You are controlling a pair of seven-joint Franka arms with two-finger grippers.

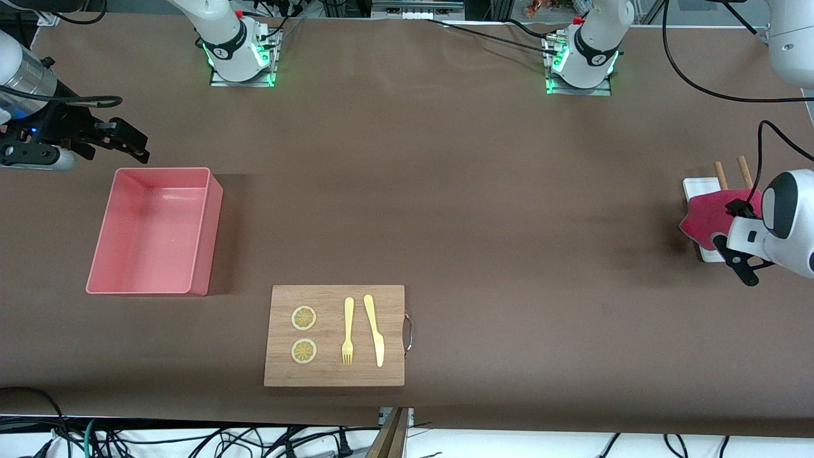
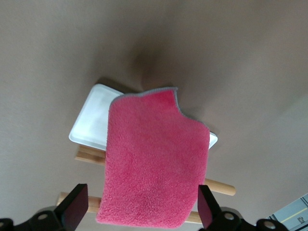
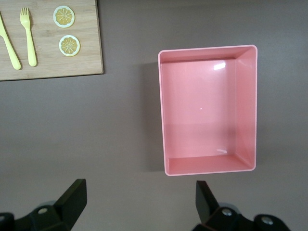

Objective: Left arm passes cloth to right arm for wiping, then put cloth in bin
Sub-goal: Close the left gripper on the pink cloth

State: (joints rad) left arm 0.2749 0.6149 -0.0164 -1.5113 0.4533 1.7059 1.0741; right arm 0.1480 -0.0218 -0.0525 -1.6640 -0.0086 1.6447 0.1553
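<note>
Cloth (image 1: 707, 216), magenta-red and fuzzy, lies draped over a narrow white tray (image 1: 697, 188) at the left arm's end of the counter (image 1: 483, 210); two wooden sticks (image 1: 721, 173) poke out from under it. The cloth covers most of the tray, one grey-edged corner notched in the left wrist view. Counter surface: brown matte covering, lightly creased, running the full width; cables and rig frames along both long edges, arm bases lit green at the top of the front view. Left pincer (image 2: 139, 211) hovers directly over the cloth, fingers (image 2: 76, 204) spread wide, straddling the cloth's width, gripping nothing; whether they touch the fabric cannot be told. Bin (image 1: 152, 230), salmon-pink, sits at the right arm's end of the counter, well apart from the cloth. Right pincer (image 1: 130, 141) waits high above the counter, spread wide, holding nothing. Wooden board (image 1: 334, 336) nearer the front camera than the bin, carrying two lemon slices (image 1: 304, 334), yellow fork (image 1: 348, 331), yellow knife (image 1: 374, 329).
</note>
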